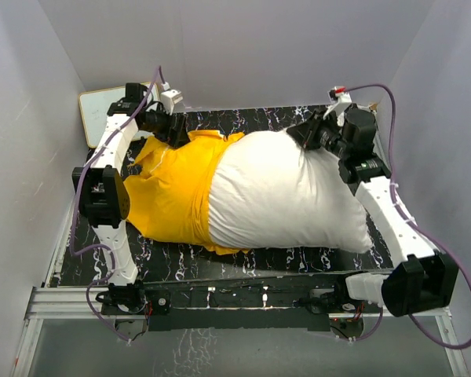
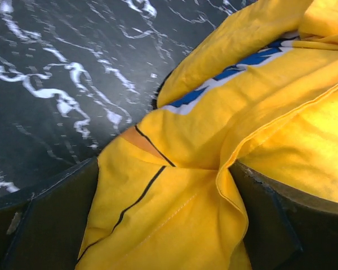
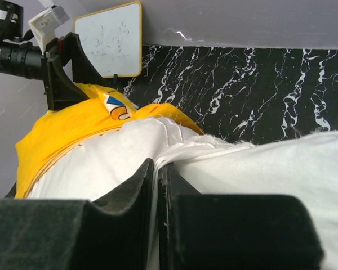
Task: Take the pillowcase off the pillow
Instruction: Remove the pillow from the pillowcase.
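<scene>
The white pillow (image 1: pixel 290 196) lies across the black marbled table. The yellow pillowcase (image 1: pixel 173 192) covers only its left end; the rest of the pillow is bare. My left gripper (image 1: pixel 175 129) is at the case's far left corner. In the left wrist view the case's yellow fabric (image 2: pixel 214 112) fills the gap between the fingers of my left gripper (image 2: pixel 163 169), which is still wide open and closing on the bunch. My right gripper (image 1: pixel 308 135) is at the pillow's far right corner. In the right wrist view my right gripper (image 3: pixel 158 163) pinches a thin fold of the white pillow (image 3: pixel 259 163). The pillowcase (image 3: pixel 62 129) shows beyond it.
A white-faced board (image 1: pixel 98 110) with a yellow rim leans at the back left corner, also in the right wrist view (image 3: pixel 110 39). Grey walls close in on the left, back and right. The table's metal front rail (image 1: pixel 243 302) runs along the near edge by the arm bases.
</scene>
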`<move>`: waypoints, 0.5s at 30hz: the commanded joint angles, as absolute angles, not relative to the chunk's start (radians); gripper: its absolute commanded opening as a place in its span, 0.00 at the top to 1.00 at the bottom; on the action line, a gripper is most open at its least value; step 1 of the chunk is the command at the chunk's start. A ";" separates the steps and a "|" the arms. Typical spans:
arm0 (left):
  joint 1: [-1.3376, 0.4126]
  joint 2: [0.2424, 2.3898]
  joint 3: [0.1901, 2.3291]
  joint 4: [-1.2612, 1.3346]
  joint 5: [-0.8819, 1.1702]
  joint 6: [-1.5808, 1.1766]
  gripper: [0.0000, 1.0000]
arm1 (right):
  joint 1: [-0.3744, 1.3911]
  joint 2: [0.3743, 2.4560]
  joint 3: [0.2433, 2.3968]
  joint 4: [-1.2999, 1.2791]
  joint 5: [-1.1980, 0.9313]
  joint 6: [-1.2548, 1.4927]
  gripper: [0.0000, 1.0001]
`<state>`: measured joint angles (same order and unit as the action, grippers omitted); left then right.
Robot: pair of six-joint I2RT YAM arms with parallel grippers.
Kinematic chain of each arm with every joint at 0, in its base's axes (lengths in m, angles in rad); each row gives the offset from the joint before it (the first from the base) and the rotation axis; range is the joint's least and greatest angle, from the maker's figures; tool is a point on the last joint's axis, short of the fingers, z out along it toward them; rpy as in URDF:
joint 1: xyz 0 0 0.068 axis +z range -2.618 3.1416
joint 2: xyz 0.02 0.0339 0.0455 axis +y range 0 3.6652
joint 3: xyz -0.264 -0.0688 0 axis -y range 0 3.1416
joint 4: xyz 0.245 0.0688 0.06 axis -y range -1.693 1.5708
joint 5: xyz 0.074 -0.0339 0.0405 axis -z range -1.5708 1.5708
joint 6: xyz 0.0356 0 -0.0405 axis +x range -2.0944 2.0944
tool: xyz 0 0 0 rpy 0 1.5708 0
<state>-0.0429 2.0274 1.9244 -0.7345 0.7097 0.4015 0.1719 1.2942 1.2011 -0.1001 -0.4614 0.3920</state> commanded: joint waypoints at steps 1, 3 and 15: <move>-0.115 2.015 1.910 -0.937 0.853 0.456 0.10 | 0.183 1.159 1.087 0.165 -0.499 0.350 0.92; -0.142 2.017 1.883 -1.042 0.880 0.527 0.28 | 0.184 1.158 1.068 0.167 -0.490 0.341 0.92; -0.148 1.879 2.279 -0.866 0.523 0.425 1.00 | 0.199 1.307 1.257 0.294 -0.266 0.434 0.92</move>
<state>-0.1318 2.0190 2.0327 -0.9985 0.6559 0.4747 0.1722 1.3136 1.1187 0.0109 -0.3351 0.4072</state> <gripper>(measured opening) 0.065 0.087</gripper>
